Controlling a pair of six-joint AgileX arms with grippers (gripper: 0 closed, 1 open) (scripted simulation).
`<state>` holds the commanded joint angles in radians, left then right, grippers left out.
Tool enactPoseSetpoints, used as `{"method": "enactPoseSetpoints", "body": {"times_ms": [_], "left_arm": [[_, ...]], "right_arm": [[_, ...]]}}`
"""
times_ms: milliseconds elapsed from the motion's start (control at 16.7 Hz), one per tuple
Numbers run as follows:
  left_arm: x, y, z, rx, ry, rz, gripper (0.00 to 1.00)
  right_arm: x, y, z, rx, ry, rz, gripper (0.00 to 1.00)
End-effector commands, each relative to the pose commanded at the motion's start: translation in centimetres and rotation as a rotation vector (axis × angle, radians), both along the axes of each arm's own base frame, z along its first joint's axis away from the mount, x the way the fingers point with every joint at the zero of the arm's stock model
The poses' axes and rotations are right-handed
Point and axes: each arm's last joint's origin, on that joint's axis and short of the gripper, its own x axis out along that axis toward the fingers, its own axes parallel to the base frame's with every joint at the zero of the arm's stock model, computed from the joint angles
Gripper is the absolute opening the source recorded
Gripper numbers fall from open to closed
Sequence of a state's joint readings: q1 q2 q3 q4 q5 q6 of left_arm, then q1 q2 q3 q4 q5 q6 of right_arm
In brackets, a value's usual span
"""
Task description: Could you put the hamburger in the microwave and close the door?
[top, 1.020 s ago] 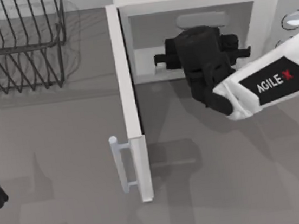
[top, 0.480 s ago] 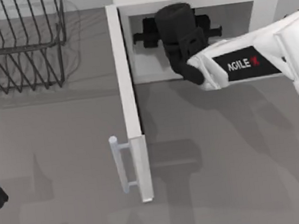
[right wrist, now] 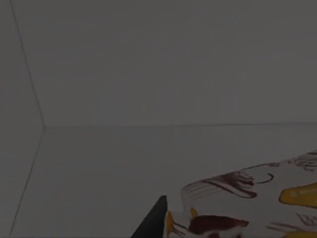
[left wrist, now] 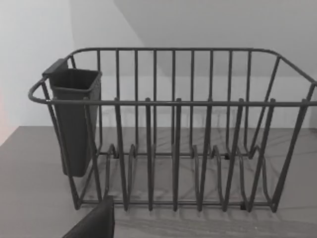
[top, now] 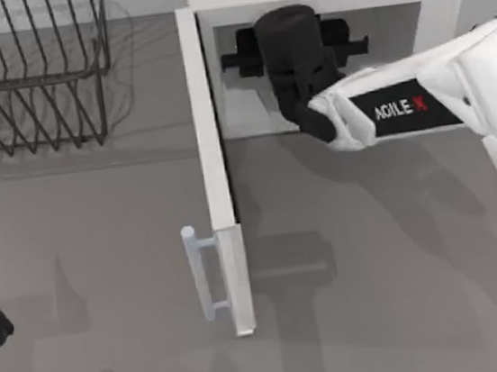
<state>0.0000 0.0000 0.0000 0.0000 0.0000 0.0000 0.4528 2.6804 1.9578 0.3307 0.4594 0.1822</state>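
The microwave [top: 327, 13] cavity is largely taken up by the right gripper [top: 290, 40] and its white arm, which slants in from the table's right edge; the door [top: 215, 172] stands wide open, jutting toward the near edge like a wall and splitting the table, its bar handle [top: 198, 274] projecting on the left face; the wire rack [top: 27, 77] blocks the far left corner; bare table [top: 407, 293] lies open right of the door and also left of it, below the rack.
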Motion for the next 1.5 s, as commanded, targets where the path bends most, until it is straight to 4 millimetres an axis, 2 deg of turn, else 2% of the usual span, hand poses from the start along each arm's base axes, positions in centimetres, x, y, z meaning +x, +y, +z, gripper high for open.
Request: {"method": "enactPoseSetpoints", "body": {"times_ms": [120,900,1380,1440,1500], "left_arm": [[0.0,0.0,0.0,0.0,0.0,0.0,1.0],[0.0,0.0,0.0,0.0,0.0,0.0,1.0],[0.0,0.0,0.0,0.0,0.0,0.0,1.0],[0.0,0.0,0.0,0.0,0.0,0.0,1.0],[0.0,0.0,0.0,0.0,0.0,0.0,1.0]], "right_arm": [[0.0,0.0,0.0,0.0,0.0,0.0,0.0],[0.0,0.0,0.0,0.0,0.0,0.0,0.98],[0.0,0.0,0.0,0.0,0.0,0.0,1.0],[-4.2,1.7,0.9,-0.007,-0.054,-0.028,1.0],[-4.3,1.7,0.9,-0.007,-0.054,-0.028,1.0]]}}
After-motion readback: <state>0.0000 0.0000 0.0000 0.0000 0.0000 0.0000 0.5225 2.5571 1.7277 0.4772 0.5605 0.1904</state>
